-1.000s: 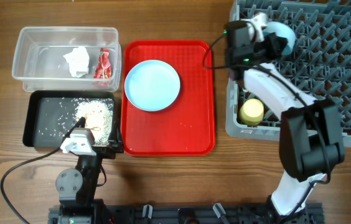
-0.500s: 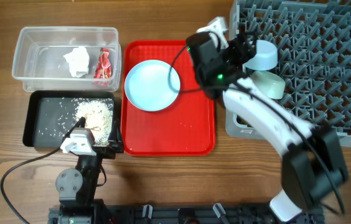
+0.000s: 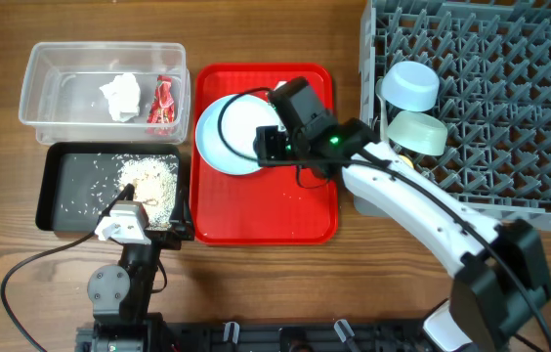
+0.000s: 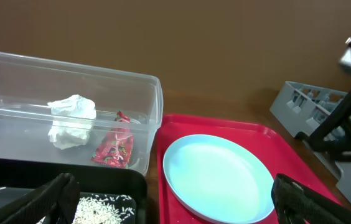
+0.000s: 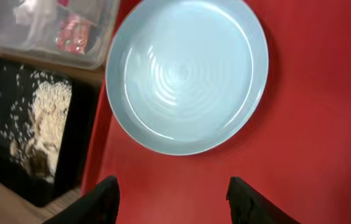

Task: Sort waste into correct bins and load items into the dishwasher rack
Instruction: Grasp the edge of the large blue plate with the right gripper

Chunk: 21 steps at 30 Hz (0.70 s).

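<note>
The pale blue plate [image 3: 229, 132] [image 5: 187, 74] lies on a red serving tray [image 3: 295, 210]. My right gripper [image 3: 272, 147] [image 5: 172, 199] hovers open and empty over the plate's near right edge. In the grey dishwasher rack [image 3: 510, 108] a pale blue bowl [image 3: 410, 86] and a pale green bowl [image 3: 419, 132] rest at the left side. The clear tub [image 3: 61, 68] holds a white tissue [image 3: 120, 96] and a red wrapper [image 3: 163, 104]. Rice scraps [image 3: 153, 181] lie in the black tray [image 3: 65, 200]. My left gripper [image 3: 144, 210] [image 4: 175, 205] stays open at that tray's near edge.
Wooden tabletop surrounds everything. The right arm [image 3: 422, 210] stretches from the front right across the rack's near left corner to the red tray. A cable [image 3: 31, 269] loops on the table by the left arm's base.
My right gripper released the pale blue bowl in the rack, then swung left over the red tray to the plate. The left arm has not moved.
</note>
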{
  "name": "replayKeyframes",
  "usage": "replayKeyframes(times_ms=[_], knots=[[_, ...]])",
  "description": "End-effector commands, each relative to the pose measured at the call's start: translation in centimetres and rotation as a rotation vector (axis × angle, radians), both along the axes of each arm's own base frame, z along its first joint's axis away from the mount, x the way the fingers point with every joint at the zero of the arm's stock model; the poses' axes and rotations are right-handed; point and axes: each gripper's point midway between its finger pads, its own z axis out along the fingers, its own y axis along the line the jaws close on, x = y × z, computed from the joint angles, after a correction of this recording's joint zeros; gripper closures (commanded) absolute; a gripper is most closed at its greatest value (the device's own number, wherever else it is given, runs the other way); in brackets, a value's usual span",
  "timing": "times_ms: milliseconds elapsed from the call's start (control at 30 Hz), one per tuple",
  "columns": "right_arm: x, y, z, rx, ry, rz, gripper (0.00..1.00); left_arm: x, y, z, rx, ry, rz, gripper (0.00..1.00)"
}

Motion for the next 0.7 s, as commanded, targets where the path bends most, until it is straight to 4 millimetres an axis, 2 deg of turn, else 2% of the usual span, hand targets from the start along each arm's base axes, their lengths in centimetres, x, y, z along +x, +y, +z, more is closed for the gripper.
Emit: replayKeyframes(times_ms=[0,233,267,333,367,433,533,667], knots=[[0.8,-0.6,-4.4,0.028,0.175,-0.295,0.44,0.0,0.0,-0.2,0.018,-0.002,-0.002,0.0],[0.7,-1.8,-12.8,-0.06,0.339,-0.442,0.53,0.0,0.0,-0.2,0.018,-0.002,-0.002,0.0],[0.8,-1.8,-13.6,-0.063,0.348,-0.443,0.55,0.0,0.0,-0.2,0.018,-0.002,-0.002,0.0],[0.7,-2.1,-14.4,-0.077,0.361,-0.445,0.68,0.0,0.0,-0.2,0.018,-0.002,-0.002,0.0],[0.8,-2.3,-14.5,-0.081,0.362,-0.445,0.72,0.0,0.0,-0.2,0.018,-0.002,-0.002,0.0],[1.0,-2.5,-14.0,-0.084,0.346,-0.425,0.89,0.0,0.0,-0.2,0.019,-0.002,-0.002,0.0],[1.7,-2.9,-12.5,-0.073,0.308,-0.43,0.96,0.0,0.0,-0.2,0.018,-0.002,-0.002,0.0],[3.4,-4.1,-8.2,-0.07,0.169,-0.423,0.96,0.0,0.0,-0.2,0.019,-0.002,-0.002,0.0]])
